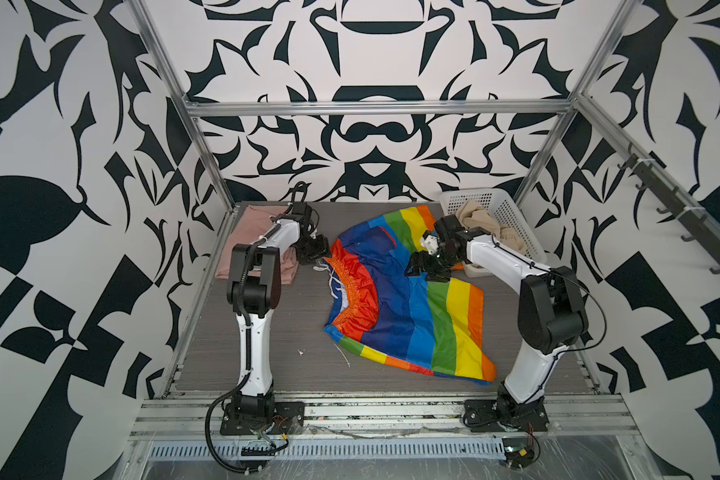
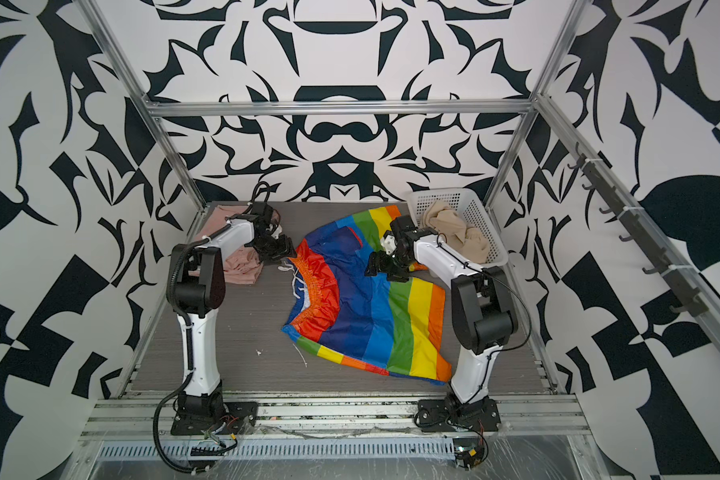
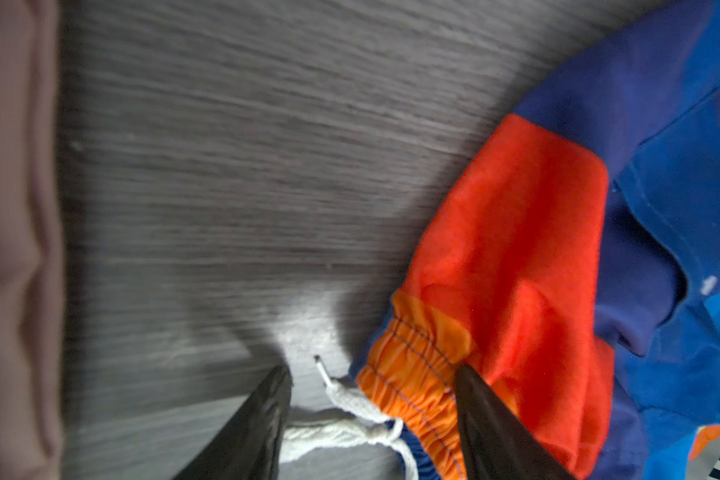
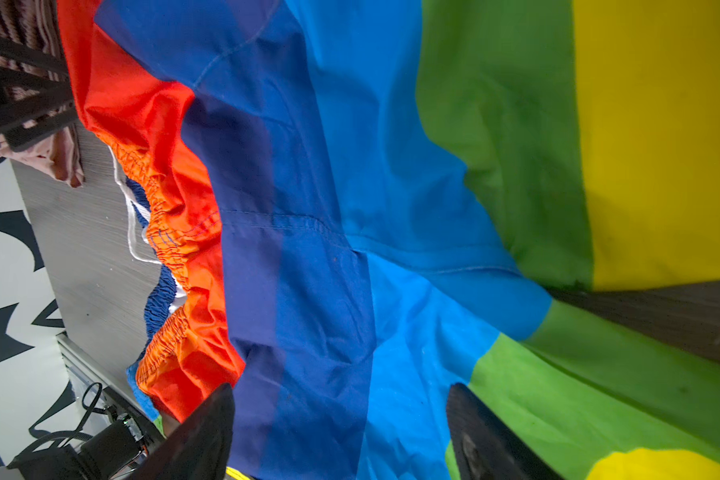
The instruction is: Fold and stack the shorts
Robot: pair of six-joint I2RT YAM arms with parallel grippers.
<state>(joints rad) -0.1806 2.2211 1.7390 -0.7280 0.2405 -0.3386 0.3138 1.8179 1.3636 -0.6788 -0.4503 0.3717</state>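
- Jaws of the left gripper (image 3: 371, 370) stand parted, straddling the far waistband (image 1: 352, 286) corner of the rainbow shorts (image 1: 408, 316) spread on the table (image 1: 267, 340).
- Waistband runs front-to-back along their left edge, nearest that arm.
- Right gripper (image 4: 341, 390) hangs over their middle, jaws parted.

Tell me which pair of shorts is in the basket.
The beige shorts, bunched inside the white basket. The pink shorts and the rainbow-striped shorts both lie out on the table.

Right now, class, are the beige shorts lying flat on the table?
No, the beige shorts sit crumpled inside the white basket.
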